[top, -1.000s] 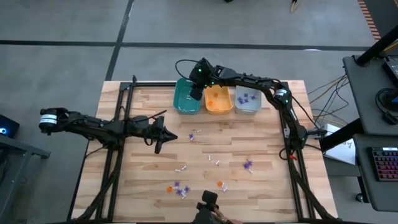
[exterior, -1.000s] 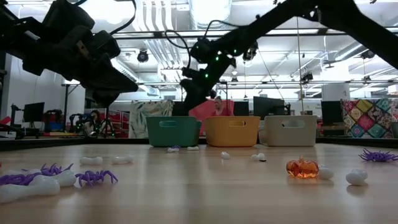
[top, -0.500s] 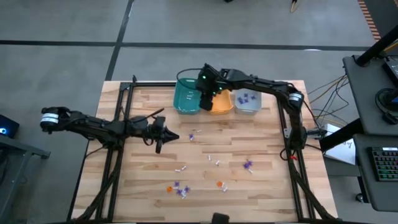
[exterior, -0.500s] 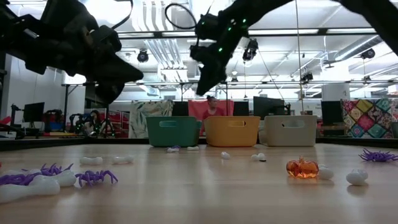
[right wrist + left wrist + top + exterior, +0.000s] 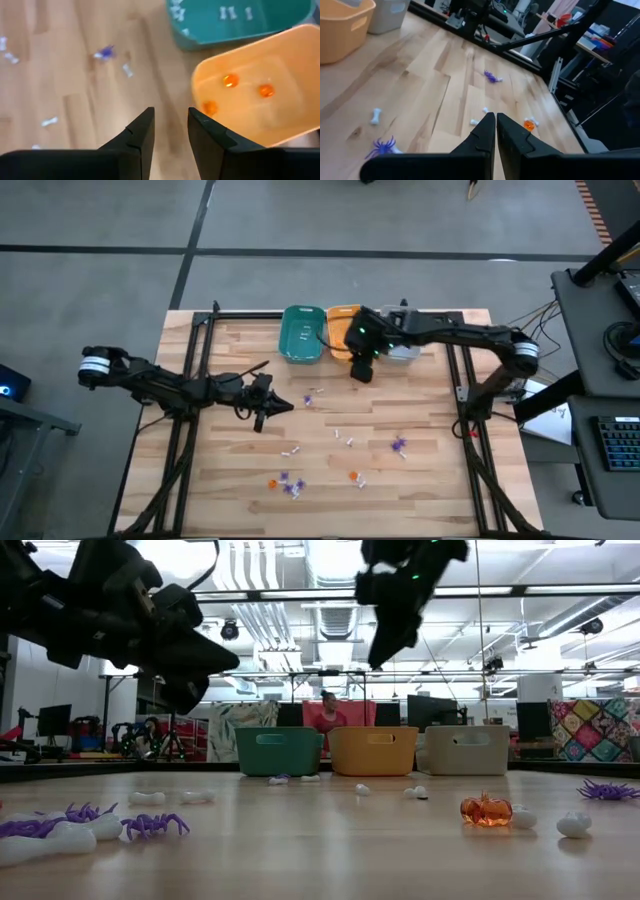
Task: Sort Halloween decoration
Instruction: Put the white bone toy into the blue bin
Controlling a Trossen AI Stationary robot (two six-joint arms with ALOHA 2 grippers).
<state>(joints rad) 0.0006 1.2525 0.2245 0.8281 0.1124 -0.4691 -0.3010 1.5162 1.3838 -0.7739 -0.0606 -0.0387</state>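
Note:
Tiny Halloween trinkets lie scattered on the wooden table: a purple one [image 5: 315, 395], white bones [image 5: 292, 450], a purple spider [image 5: 399, 445] and an orange pumpkin [image 5: 352, 476]. My right gripper [image 5: 170, 120] hangs open and empty above the table, just in front of the orange bin [image 5: 255, 95], which holds three orange pumpkins. In the high view the right gripper [image 5: 360, 371] is at that bin's near edge. My left gripper [image 5: 495, 122] is shut and empty. The left gripper [image 5: 285, 407] hovers over the left middle of the table, left of the purple trinket.
Three bins stand in a row at the far edge: teal [image 5: 303, 335] holding white bones, orange [image 5: 340, 330], grey [image 5: 402, 350]. More trinkets lie near the front edge, purple [image 5: 290, 486] and orange [image 5: 271, 482]. A person [image 5: 327, 710] shows behind the bins in the low view.
My right gripper has swung from above the teal bin toward the table's right and near side, rising as it went, and now hangs in front of the orange bin. My left gripper has drifted slightly toward the right.

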